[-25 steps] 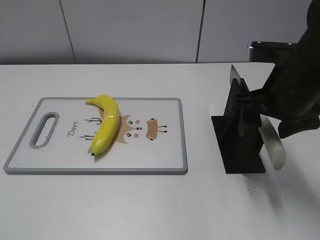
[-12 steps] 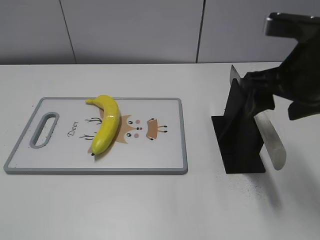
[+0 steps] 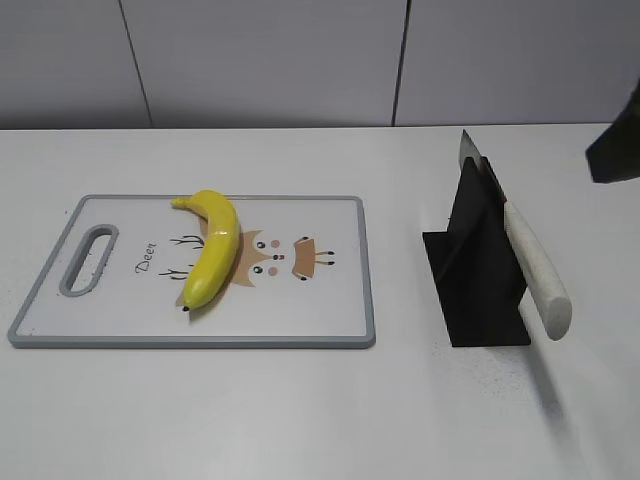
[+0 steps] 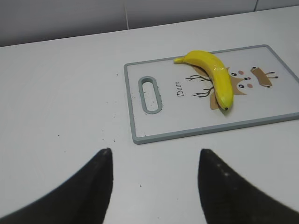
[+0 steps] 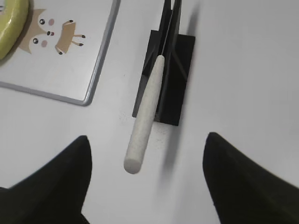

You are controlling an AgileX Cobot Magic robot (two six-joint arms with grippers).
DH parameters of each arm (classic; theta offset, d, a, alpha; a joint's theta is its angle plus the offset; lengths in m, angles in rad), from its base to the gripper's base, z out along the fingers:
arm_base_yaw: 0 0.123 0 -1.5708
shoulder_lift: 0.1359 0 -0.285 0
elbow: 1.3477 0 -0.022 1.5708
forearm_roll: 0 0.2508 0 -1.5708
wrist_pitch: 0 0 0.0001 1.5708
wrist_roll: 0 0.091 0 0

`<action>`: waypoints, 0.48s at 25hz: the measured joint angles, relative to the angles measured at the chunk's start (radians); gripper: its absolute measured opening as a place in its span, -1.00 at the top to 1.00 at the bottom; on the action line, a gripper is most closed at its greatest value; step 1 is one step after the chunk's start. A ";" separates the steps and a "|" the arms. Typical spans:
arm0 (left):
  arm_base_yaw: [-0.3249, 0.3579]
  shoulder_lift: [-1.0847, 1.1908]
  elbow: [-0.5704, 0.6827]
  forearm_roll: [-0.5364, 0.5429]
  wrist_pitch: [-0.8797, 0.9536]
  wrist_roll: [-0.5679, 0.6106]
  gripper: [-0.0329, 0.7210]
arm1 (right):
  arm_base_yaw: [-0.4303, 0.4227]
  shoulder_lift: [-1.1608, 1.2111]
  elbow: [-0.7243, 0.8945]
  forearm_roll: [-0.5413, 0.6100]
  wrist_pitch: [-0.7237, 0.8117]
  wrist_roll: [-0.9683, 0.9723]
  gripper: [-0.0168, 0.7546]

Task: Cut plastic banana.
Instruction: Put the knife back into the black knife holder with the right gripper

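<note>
The right gripper [image 5: 147,179] has lifted off the knife [image 3: 535,268], which rests in its black stand [image 3: 478,282]; its jaws hang spread above the handle; the plastic banana [image 3: 211,247] lies on the cutting board [image 3: 330,320], well apart; the left gripper [image 4: 154,184] is spread too.

Plastic banana [image 5: 10,25] cropped by the right wrist view's corner; knife blade [image 3: 468,150] seemingly mostly hidden in its stand [image 3: 478,285].
</note>
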 joint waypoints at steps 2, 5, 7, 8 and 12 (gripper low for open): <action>0.000 0.000 0.000 0.000 0.000 0.000 -0.58 | 0.000 -0.051 0.000 0.000 0.021 -0.090 -0.54; 0.000 0.000 0.000 0.000 0.000 0.000 -0.58 | 0.000 -0.131 0.000 0.002 0.046 -0.215 -0.54; 0.000 0.000 0.000 0.000 0.000 0.000 -0.58 | 0.000 -0.181 0.000 0.012 0.057 -0.262 -0.53; 0.000 0.000 0.000 0.000 0.000 0.000 -0.58 | 0.000 -0.209 0.001 0.022 0.061 -0.284 -0.53; 0.000 0.000 0.000 -0.001 0.000 0.000 -0.58 | 0.000 -0.328 0.035 0.069 0.066 -0.347 -0.53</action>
